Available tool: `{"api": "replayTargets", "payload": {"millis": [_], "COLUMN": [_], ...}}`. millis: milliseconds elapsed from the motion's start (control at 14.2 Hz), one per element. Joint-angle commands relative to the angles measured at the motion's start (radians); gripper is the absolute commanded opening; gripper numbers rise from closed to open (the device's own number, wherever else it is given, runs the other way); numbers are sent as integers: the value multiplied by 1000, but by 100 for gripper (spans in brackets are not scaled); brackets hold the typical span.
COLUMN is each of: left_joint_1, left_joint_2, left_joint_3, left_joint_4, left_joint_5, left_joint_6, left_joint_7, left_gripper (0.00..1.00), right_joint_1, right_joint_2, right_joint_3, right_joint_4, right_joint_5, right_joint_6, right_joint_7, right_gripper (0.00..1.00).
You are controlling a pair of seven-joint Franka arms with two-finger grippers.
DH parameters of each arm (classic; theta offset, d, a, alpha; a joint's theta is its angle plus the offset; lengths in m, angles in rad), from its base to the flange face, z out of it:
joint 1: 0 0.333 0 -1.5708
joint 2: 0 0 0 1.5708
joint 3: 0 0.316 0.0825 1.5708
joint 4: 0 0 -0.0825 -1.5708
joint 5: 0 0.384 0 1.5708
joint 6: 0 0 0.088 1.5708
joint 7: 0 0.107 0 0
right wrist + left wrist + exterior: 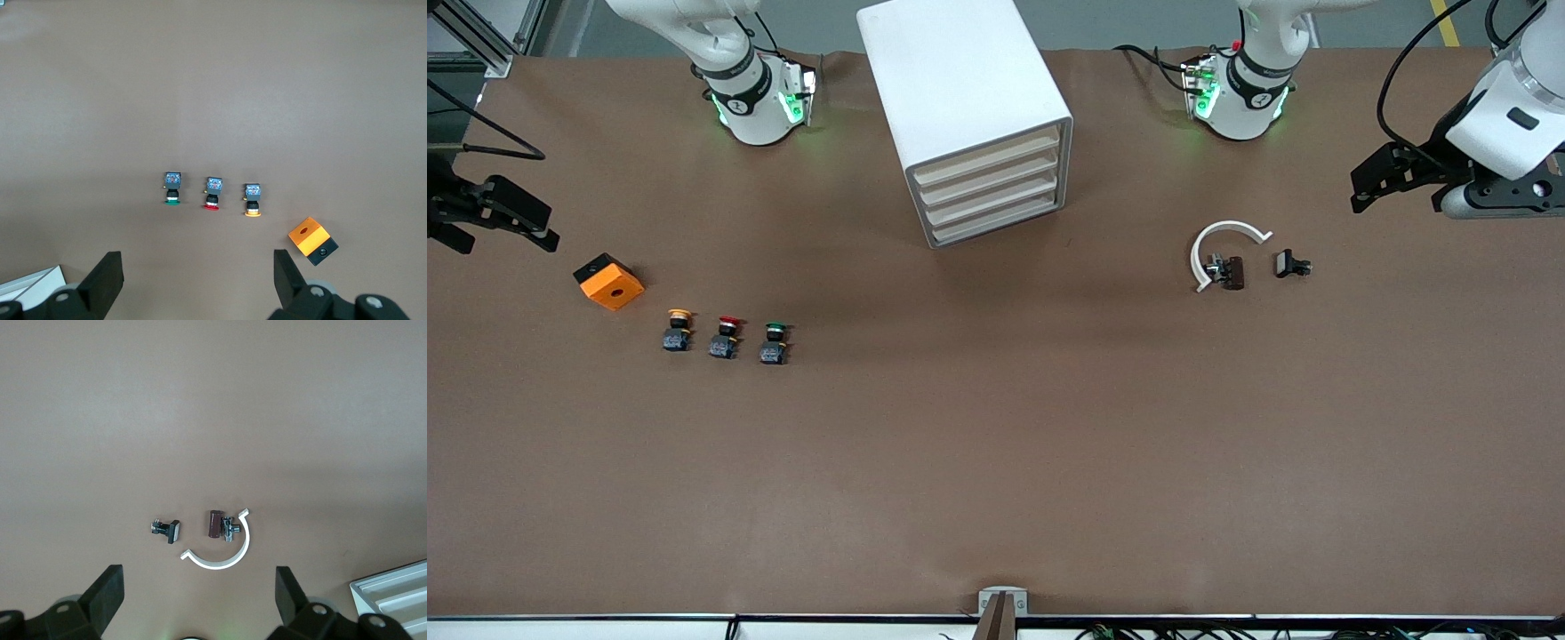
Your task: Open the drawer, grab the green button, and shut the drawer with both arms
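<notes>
I held both arms back at the worktop's (996,462) ends, so the cabinet (969,116) stood unobstructed, all four drawers shut. My left gripper (200,600) hung with fingers spread wide above the white clip (223,553); my right gripper (197,280), equally wide, hung near the orange box (312,240). The green button (774,343) sat on the worktop beside the red-capped one (725,337), toward the right arm's end, outside any drawer.
</notes>
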Motion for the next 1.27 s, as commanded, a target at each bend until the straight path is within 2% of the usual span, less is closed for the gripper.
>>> {"api": "replayTargets", "payload": {"millis": [0,636,1201], "left_joint_1": [19,25,25], "left_joint_2": [-35,-6,-7], "left_joint_3": [-11,-2,-2], "left_joint_4": [-23,23,26], "left_joint_5": [0,4,19], "left_joint_6": [2,-7,-16], "left_joint_7": [-1,11,11], "left_gripper": [100,100,100], "right_joint_1": [8,11,13], "right_joint_2": [13,13,13], "right_joint_3": [-7,-8,-4], "right_joint_4": [30,30,32], "right_joint_5": [-11,-20,-40], "right_joint_6": [-20,-52,-66], "right_joint_7": [-8,-7,-8], "right_gripper": [100,100,100]}}
